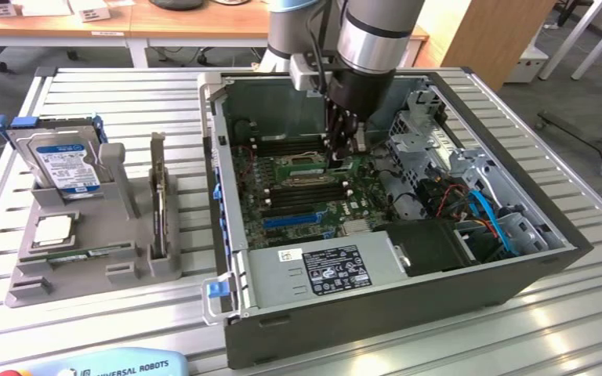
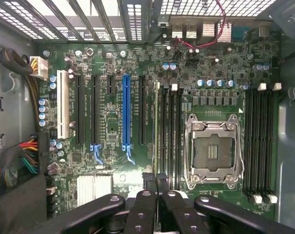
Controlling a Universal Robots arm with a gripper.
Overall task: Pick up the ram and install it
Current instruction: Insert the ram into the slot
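One pincer, pinching the ram, hangs inside the case. Wrist view: ram edge-on among slots beside the socket. Exterior view: hard drive on tray.

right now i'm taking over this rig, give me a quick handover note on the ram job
Gripper: shut on the ram, held edge-on, low inside the computer case.
Ram: over the memory slots beside the empty processor socket.
Done: ram picked up and brought to the motherboard.
Left: seating it. I cannot tell whether it has entered a slot.
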